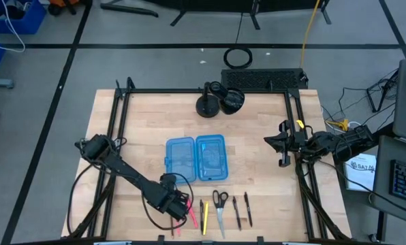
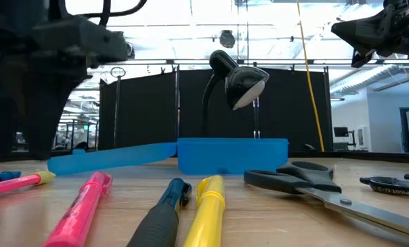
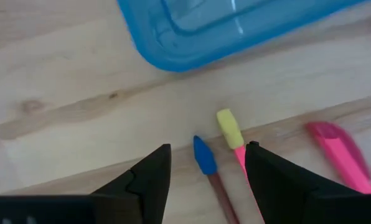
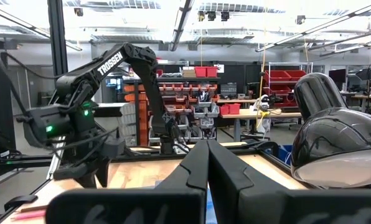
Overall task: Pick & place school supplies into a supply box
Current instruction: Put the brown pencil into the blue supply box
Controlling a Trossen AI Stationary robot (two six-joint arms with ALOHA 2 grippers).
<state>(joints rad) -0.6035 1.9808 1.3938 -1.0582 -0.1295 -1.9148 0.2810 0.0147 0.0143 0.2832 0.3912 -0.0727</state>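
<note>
The open blue supply box [image 1: 196, 158] lies flat on the table's middle, both halves up. In front of it lie a row of pens, a yellow one [image 1: 205, 216], black-handled scissors [image 1: 220, 206] and two black pens [image 1: 241, 209]. My left gripper [image 1: 179, 204] is open, just above the row's left end. In the left wrist view its fingers [image 3: 208, 148] stand on either side of a blue-capped pencil [image 3: 204, 155] and a yellow-capped pink pen [image 3: 230, 129]. A pink highlighter [image 3: 338, 152] lies beside them. My right gripper [image 1: 268, 141] is shut and empty at the table's right edge.
A black desk lamp [image 1: 220, 101] stands at the table's far middle, behind the box. A black metal frame [image 1: 121, 109] runs along the table's left, far and right sides. Bare wood shows to the left and right of the box.
</note>
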